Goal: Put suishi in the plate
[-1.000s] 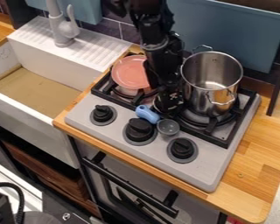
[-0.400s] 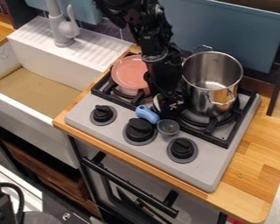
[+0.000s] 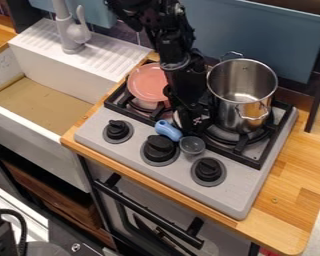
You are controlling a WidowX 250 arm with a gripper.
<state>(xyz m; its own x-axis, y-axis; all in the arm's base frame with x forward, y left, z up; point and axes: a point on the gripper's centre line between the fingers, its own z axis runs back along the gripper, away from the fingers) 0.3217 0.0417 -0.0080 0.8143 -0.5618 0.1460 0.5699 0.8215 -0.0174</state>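
Observation:
My gripper (image 3: 189, 120) hangs low over the middle of the stove, between the pink plate and the steel pot, just behind a blue-handled scoop. The pink plate (image 3: 147, 82) lies on the left rear burner, its right edge partly covered by the arm. A small whitish piece (image 3: 177, 119), perhaps the sushi, peeks out at the gripper's left side; the black gripper hides most of it. How the fingertips stand around it is not visible.
A tall steel pot (image 3: 241, 95) stands on the right burner, close to the arm. The scoop (image 3: 168, 130) with its grey bowl lies in front, near the black knobs (image 3: 159, 149). A white sink (image 3: 36, 100) is at the left.
The arm has shifted slightly, its upper part to the left, while the gripper stays low near the same spot. Plate, pot and scoop have not moved.

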